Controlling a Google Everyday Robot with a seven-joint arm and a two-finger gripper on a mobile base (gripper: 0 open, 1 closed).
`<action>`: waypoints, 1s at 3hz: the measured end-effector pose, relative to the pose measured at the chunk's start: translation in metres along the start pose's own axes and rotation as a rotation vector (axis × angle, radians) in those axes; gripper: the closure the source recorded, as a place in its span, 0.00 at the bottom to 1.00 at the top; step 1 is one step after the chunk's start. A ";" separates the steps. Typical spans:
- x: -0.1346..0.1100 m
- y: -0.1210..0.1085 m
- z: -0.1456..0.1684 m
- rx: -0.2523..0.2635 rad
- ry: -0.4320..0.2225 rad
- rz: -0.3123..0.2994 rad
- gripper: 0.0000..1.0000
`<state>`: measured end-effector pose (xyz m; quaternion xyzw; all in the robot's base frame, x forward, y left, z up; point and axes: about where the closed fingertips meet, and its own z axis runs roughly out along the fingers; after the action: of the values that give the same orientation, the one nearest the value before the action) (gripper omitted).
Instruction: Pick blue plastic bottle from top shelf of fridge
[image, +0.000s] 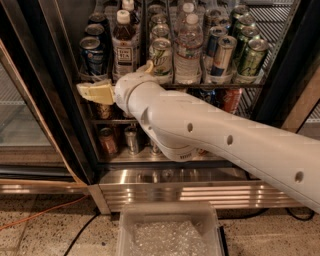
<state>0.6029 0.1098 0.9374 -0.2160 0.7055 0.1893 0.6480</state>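
Note:
The blue plastic bottle (124, 47) has brown liquid, a white cap and a white label. It stands upright in the second lane from the left on the top shelf (200, 80) of the fridge (60, 100). My gripper (114, 76) is at the shelf's front lip, just below and in front of the bottle's base. It is open and empty. One pale finger (95, 92) points left under the blue can, the other (148, 66) sticks up to the right of the bottle. My white arm hides the middle rack.
A blue can (93, 52) stands left of the bottle, and ribbed water bottles (188, 45) and green cans (250, 57) stand to its right. Cans (107, 140) sit on the lower rack. A clear bin (170, 232) and an orange cable (35, 217) lie on the floor. A glass door (20, 115) stands at left.

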 end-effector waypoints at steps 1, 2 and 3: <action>-0.011 -0.011 0.021 0.073 -0.065 -0.059 0.00; -0.015 -0.019 0.033 0.136 -0.099 -0.095 0.00; -0.018 -0.025 0.035 0.194 -0.118 -0.110 0.00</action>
<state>0.6465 0.1093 0.9525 -0.1791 0.6681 0.0967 0.7157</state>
